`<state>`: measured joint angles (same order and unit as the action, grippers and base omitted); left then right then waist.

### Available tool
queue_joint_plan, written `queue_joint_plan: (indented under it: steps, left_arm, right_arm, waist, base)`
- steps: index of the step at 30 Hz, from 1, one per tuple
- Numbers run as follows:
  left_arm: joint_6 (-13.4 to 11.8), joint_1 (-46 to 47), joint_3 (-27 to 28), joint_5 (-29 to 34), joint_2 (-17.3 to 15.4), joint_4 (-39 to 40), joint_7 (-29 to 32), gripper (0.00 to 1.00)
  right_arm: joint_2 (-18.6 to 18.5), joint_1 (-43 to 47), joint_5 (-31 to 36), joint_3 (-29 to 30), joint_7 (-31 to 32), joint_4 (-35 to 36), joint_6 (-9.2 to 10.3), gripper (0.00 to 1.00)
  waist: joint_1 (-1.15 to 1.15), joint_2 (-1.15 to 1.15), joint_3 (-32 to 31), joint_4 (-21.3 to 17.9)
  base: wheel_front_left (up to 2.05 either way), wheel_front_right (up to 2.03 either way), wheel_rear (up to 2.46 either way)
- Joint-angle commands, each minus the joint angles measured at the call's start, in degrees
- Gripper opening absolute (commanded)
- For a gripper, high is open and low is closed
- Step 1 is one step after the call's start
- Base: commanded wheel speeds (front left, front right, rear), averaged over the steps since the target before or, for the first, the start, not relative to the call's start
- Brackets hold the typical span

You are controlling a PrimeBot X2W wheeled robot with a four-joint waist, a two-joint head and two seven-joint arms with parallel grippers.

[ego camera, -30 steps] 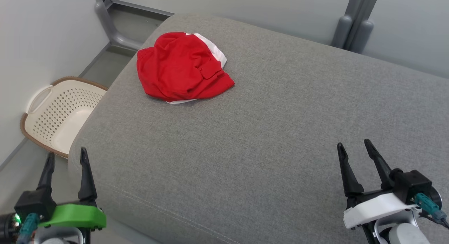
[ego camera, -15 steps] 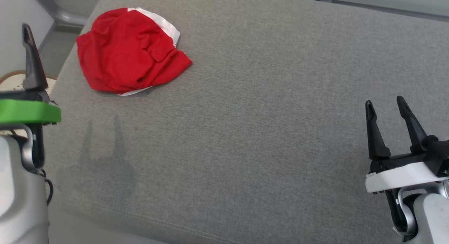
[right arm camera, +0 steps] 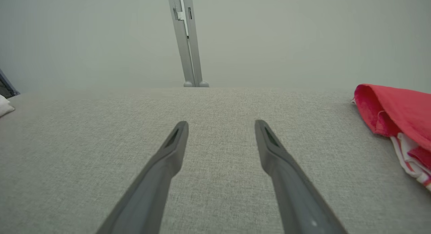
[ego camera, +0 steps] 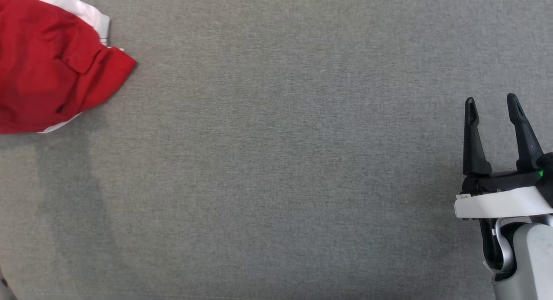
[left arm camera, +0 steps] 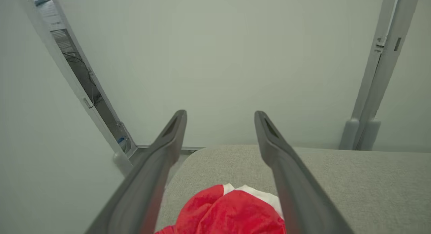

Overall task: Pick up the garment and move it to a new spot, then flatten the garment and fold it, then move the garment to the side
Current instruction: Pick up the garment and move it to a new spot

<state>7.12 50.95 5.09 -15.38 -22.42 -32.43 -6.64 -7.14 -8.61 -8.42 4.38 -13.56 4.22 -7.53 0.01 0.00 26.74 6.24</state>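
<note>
Two grippers are seen. The right gripper [ego camera: 491, 99] is held low over the grey cushion [ego camera: 276, 170], its two fingers spread apart and nothing gripped. The left gripper [left arm camera: 220, 113] is likewise spread and empty, poised over the one crumpled red garment [ego camera: 47, 71], white-trimmed, laid near the cushion's left end. Behind, two grey posts [left arm camera: 373, 92] are set against the pale wall [left arm camera: 215, 59].

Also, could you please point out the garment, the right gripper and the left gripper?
garment [ego camera: 47, 71], head view, its red middle.
right gripper [ego camera: 491, 98], head view, midway between fingertips.
left gripper [left arm camera: 220, 112], left wrist view, midway between fingertips.
</note>
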Motion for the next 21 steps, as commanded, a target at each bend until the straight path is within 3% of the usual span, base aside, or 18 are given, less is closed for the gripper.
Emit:
queue_joint_plan:
  steps: [1,13,21]
  left_arm:
    - [0.31,1.18,-0.38,-0.69,-0.92,-2.02,1.05,1.00]
    - [0.36,3.76,-1.61,-7.66,-3.91,-19.34,17.53,1.00]
    - [0.38,2.77,-3.25,-11.10,-4.37,-25.23,22.93,1.00]
  right_arm:
    - [0.18,-0.90,0.47,-0.12,-0.50,-0.20,0.10,1.00]
    - [0.19,-0.90,0.96,0.74,-1.24,-0.01,0.09,1.00]
    - [0.45,-1.10,1.08,0.55,-1.31,0.27,0.09,1.00]
  waist:
    - [-0.01,0.00,4.82,-5.18]
    - [-0.01,0.00,4.37,-7.19]
    - [-0.01,0.00,4.40,-7.60]
  base:
    - [0.00,0.00,0.00]
    - [0.00,0.00,0.00]
    - [0.00,0.00,0.00]
